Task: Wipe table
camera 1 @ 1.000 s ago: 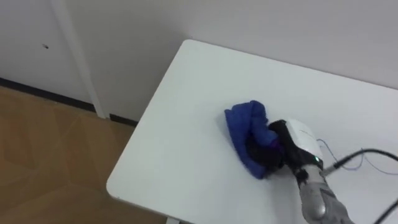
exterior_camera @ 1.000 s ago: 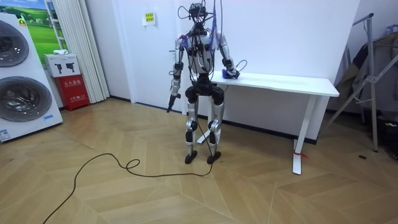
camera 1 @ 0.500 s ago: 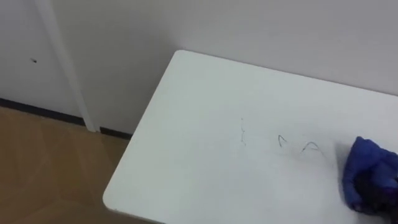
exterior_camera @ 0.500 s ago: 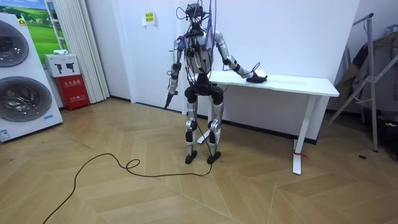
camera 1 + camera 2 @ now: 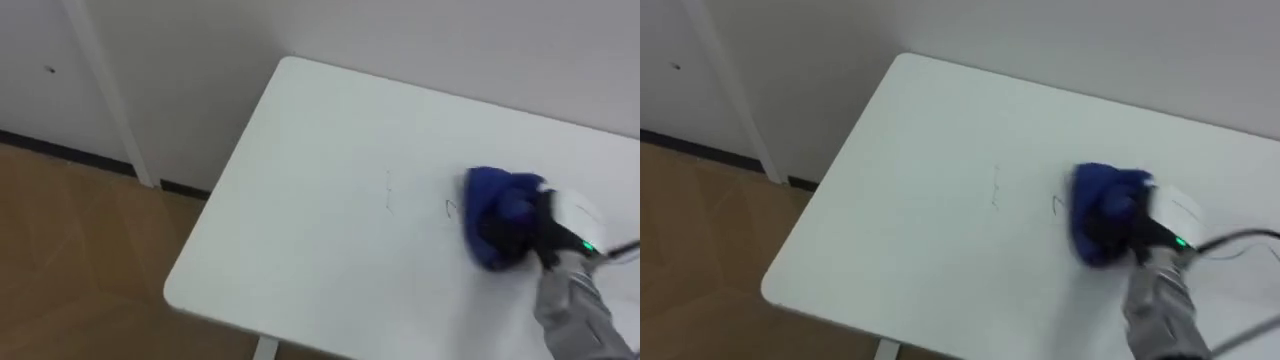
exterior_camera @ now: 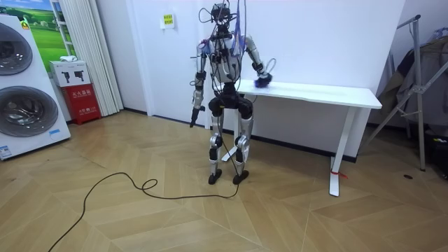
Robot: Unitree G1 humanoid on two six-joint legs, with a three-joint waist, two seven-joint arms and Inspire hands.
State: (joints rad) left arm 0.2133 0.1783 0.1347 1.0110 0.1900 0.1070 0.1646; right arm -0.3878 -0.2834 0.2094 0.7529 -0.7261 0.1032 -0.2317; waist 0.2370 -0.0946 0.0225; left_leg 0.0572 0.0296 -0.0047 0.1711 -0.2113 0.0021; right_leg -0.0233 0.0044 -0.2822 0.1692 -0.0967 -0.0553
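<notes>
A smooth, matt white bench (image 5: 300,200) is seen across the middle of the frame. At the right, a crumpled blue cloth (image 5: 497,200) of soft fabric is gripped by the right robot hand (image 5: 538,232), which is made of dark matt material with a white plastic shell at its back. A brown wooden floor (image 5: 70,250) with a slight sheen is shown at lower left, and a matt painted white wall (image 5: 400,35) at the top.

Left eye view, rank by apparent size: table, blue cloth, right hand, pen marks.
1. white table
2. blue cloth
3. right hand: its visible part looks a little smaller than the cloth, but its fingers are sunk in the cloth, so this is a close call
4. pen marks: clearly smallest
</notes>
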